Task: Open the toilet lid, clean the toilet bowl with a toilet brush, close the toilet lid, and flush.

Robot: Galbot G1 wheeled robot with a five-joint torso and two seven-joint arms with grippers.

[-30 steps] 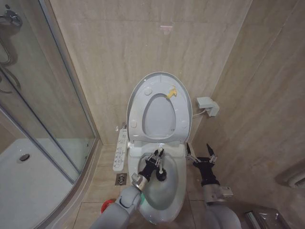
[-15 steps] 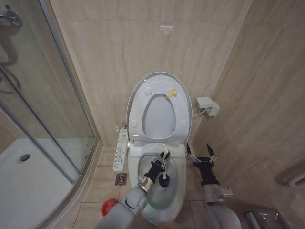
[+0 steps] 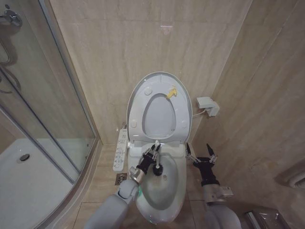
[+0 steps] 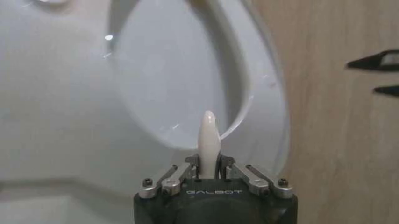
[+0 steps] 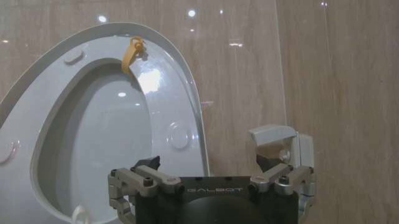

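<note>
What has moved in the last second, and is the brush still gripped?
The left gripper, still shut on the toilet brush, has swept from mid-bowl toward the rear left of the toilet bowl, near the hinge. The toilet lid and seat stayed upright, and the right gripper stayed open beside the bowl.

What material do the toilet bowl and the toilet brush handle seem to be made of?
The toilet bowl looks like glazed white ceramic: a thick, glossy rim. The toilet brush handle looks like smooth white plastic, probably: slim, tapered, evenly coloured. The left gripper holds it.
</note>
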